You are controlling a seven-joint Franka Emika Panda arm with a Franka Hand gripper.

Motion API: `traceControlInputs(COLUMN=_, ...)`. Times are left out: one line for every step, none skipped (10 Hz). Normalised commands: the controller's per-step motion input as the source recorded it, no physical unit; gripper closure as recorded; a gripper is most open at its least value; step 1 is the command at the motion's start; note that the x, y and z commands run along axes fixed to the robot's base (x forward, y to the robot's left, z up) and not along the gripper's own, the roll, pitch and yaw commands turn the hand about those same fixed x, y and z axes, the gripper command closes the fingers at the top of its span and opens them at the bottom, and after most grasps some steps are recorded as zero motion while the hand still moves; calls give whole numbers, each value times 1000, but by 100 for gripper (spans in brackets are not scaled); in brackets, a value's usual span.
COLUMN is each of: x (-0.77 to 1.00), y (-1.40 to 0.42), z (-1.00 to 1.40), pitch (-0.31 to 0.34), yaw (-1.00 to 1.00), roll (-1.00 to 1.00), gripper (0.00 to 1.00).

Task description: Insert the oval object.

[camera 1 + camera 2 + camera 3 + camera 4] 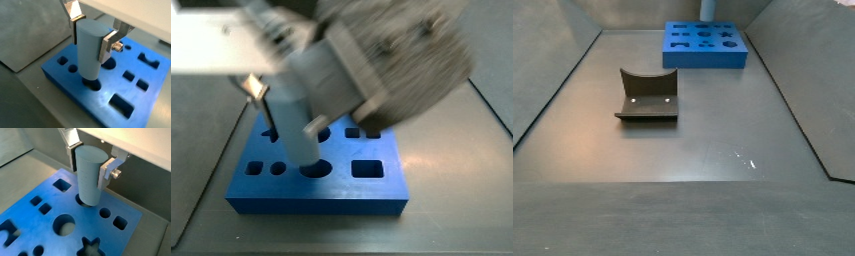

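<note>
The oval object (90,50) is a pale blue-grey smooth peg, upright, held between my gripper's (92,36) silver fingers in both wrist views. Its lower end is just above a hole of the blue board (73,90); it also shows in a wrist view (89,173) held above the blue board (40,228). In a side view the peg (298,140) is just above the board (318,185) near a round hole, with the blurred gripper above. In a side view the board (704,46) lies at the far end, with the peg's foot (710,12) just above it.
The blue board has several holes of different shapes. A dark fixture (647,95) with a curved notch stands mid-floor, well apart from the board. Grey walls bound the floor in both side views.
</note>
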Motion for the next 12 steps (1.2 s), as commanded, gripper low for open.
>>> traceControlInputs(x=306, y=-69, z=-351, pitch=-3, yaw=-223, roll=-136, gripper=100)
traceControlInputs(x=429, y=0, z=-271, pitch=50, yaw=-109, roll=0, gripper=100)
traceControlInputs(x=257, y=66, z=-254, pitch=66, yaw=-34, roll=21, gripper=100)
traceControlInputs(x=40, y=80, z=-363, pitch=0, yaw=0, roll=11, gripper=100)
traceControlInputs(x=-63, y=126, z=-363, pitch=0, yaw=0, roll=34, gripper=100)
traceControlInputs(x=-469, y=60, z=-411, pitch=-113, yaw=0, roll=0, gripper=100)
traceControlInputs(x=-380, y=3, z=-403, pitch=-84, yaw=0, roll=-66, gripper=100)
traceControlInputs(x=-197, y=43, z=-409, pitch=-56, yaw=0, roll=0, gripper=100)
traceControlInputs(x=0, y=0, z=-514, pitch=-13, yaw=0, roll=60, gripper=100)
traceControlInputs(x=220, y=11, z=-537, pitch=9, yaw=0, roll=129, gripper=100)
traceControlInputs(x=160, y=31, z=-537, pitch=0, yaw=0, roll=161, gripper=100)
traceControlInputs(x=83, y=71, z=-469, pitch=0, yaw=0, roll=204, gripper=100)
